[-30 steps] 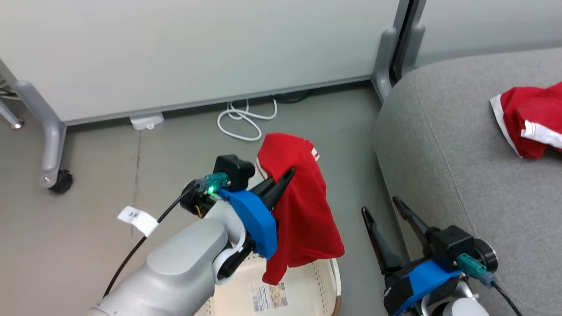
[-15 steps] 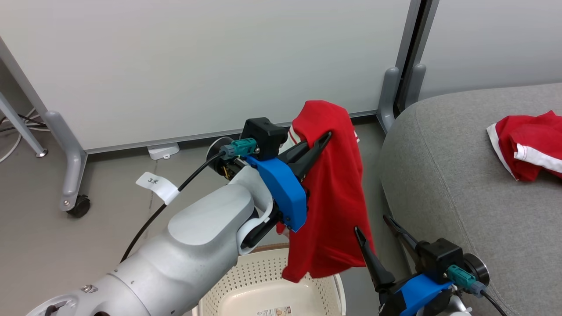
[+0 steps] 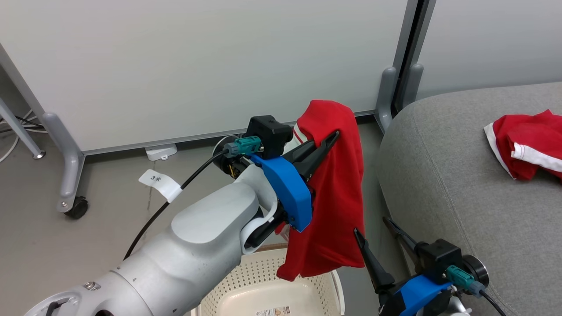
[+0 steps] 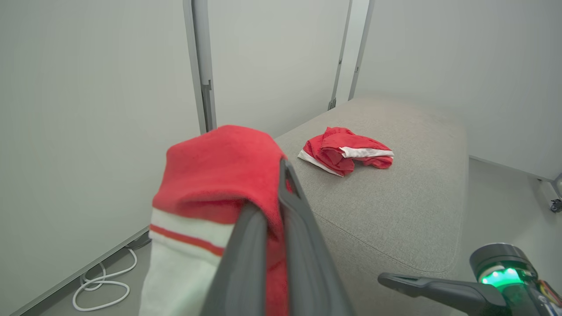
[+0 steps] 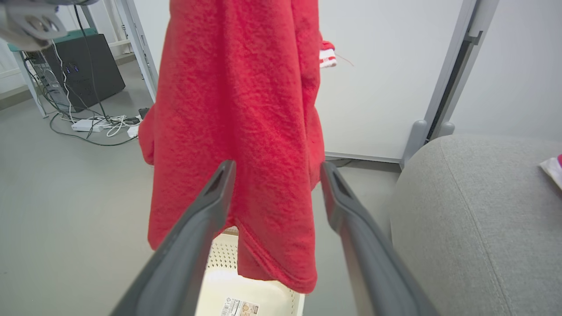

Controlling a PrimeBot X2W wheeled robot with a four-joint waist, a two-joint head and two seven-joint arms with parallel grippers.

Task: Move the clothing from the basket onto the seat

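Up at the tips of the left gripper (image 3: pixel 331 138), clamps shut on the clothing (image 3: pixel 338 210), draped below it over the basket (image 3: pixel 246 281), seat (image 3: pixel 439 184) off to its right; could snag the empty, wide-spread right gripper (image 3: pixel 371 224) just beneath, or slip from so shallow a pinch.

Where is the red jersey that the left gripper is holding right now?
Head view, centre: the jersey hangs pinched in the left gripper, its hem just above the far rim of the basket, left of the seat and not touching it.
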